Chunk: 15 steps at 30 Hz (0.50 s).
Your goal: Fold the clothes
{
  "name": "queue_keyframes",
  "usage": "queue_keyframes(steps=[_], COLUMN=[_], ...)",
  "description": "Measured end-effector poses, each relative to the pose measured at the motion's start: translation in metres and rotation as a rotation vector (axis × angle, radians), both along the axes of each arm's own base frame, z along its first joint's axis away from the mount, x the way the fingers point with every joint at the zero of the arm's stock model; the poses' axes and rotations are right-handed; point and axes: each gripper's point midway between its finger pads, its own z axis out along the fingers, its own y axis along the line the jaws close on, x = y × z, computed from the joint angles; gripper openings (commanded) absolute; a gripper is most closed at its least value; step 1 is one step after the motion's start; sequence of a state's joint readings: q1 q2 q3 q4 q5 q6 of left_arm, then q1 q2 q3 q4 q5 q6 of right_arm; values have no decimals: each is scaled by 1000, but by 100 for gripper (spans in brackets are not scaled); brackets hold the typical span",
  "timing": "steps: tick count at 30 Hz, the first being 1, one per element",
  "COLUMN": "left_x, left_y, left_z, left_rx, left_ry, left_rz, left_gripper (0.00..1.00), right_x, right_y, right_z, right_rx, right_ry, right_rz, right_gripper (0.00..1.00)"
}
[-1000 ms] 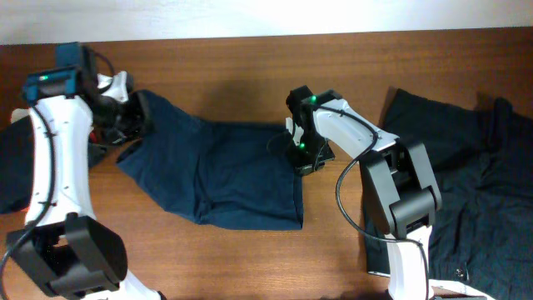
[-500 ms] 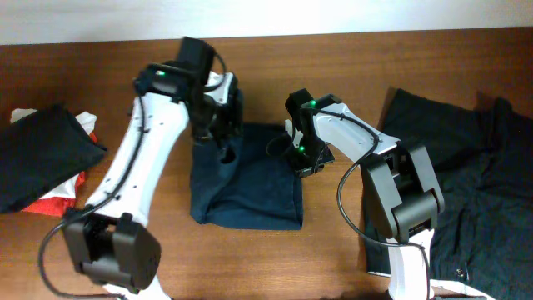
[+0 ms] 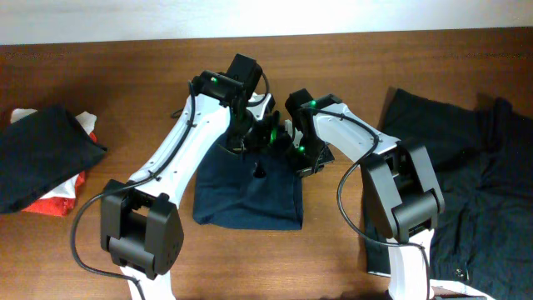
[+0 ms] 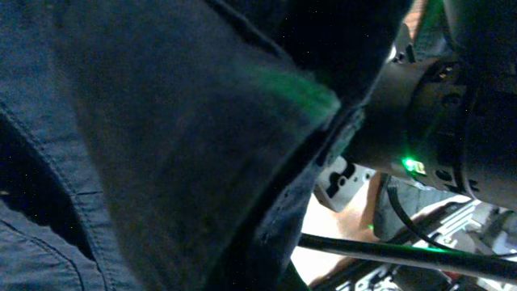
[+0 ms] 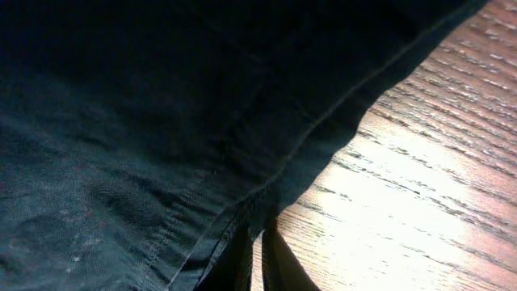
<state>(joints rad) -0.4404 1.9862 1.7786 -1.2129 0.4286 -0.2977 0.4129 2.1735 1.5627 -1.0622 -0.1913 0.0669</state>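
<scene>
**Navy shorts doubled over mid-table, both grippers at the top edge**

Overhead: the navy shorts (image 3: 243, 193) sit in the middle of the table (image 3: 125, 83), folded into a rough square. The left gripper (image 3: 248, 137) is over their top edge, and the right gripper (image 3: 301, 154) is at the top right corner, just beside it. A near-black pile (image 3: 475, 167) of clothes is spread out on the far right, well apart. On the far left there's a black cloth (image 3: 42, 154) with a red and white bit (image 3: 62, 198) poking out underneath.

Left wrist: pretty much all navy shorts (image 4: 161, 145), bunched right up against the lens, seams showing. A dark housing with a green light (image 4: 420, 137) shows on the right. The fingers are hidden, but this gripper is clamped.

Right wrist: the hem of the shorts (image 5: 145, 121) lies on the wood (image 5: 404, 186). The fingers (image 5: 281, 263) are pinched together on that hem at the bottom of the frame, so this one's gripping the shorts.
</scene>
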Motion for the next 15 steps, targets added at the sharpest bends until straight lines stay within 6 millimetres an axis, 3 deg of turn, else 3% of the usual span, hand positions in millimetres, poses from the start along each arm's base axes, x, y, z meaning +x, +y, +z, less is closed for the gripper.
queue_keyframes(steps=[2, 5, 7, 11, 13, 15], left_x=[-2, -10, -5, 39, 56, 76], left_y=[-5, -4, 1, 30, 51, 77], left_z=[2, 8, 17, 48, 52, 52], left_rx=[-31, -63, -80, -123, -126, -113], left_ry=[7, 41, 30, -100, -141, -182], left_rz=[-14, -41, -44, 22, 68, 129], left_gripper=[73, 75, 76, 83, 86, 87], right_x=[-1, -11, -6, 43, 54, 57], right_y=[0, -11, -24, -67, -85, -89], right_z=[0, 6, 17, 76, 107, 130], right_rx=[2, -33, -48, -21, 10, 65], right_ry=[6, 65, 83, 10, -11, -22], right_rz=[3, -19, -57, -202, -250, -246], right_gripper=[25, 27, 29, 31, 32, 36])
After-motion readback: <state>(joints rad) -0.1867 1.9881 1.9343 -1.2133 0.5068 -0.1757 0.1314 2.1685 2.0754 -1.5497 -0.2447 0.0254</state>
